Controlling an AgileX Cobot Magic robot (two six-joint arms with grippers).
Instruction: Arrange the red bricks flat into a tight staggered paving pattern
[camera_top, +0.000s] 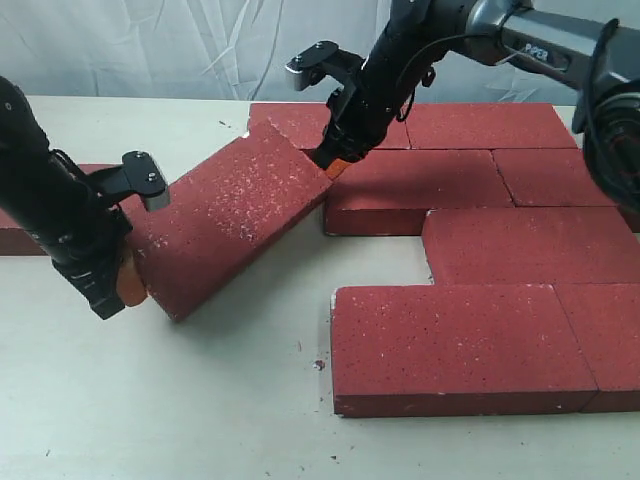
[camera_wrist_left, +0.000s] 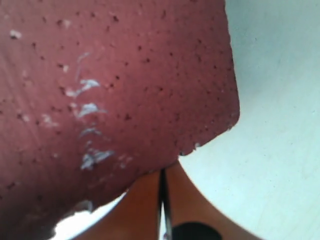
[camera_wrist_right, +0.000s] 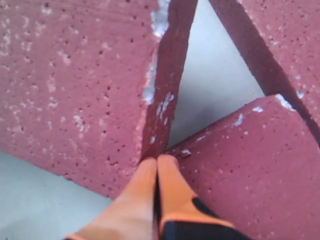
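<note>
"Two tools on one brick, was that the picture you had?"

"Yes. The loose brick (camera_top: 225, 210) was held between my two tools left of the middle, turned at a slant to the rest. Its far end was lifted higher than its near end."

"Where was your left tool?"

"My left tool (camera_top: 128, 285) was at the brick's low near end, its orange fingers (camera_wrist_left: 145, 210) pressed together with nothing between them. The tips were right at the brick's chipped corner."

"And the right one?"

"My right tool (camera_top: 336, 162) reached across to the brick's far corner. Its fingers (camera_wrist_right: 172, 195) were also pressed together and empty. Their tips were in the seam where that corner met a laid brick, with a wedge of bare desk showing beyond."

"How did the paving look?"

"The laid bricks (camera_top: 450, 345) lay flat on the right side, close together in staggered rows from the back to the front edge. One more brick (camera_top: 15, 238) showed at the far left, mostly hidden behind my left arm."
</note>
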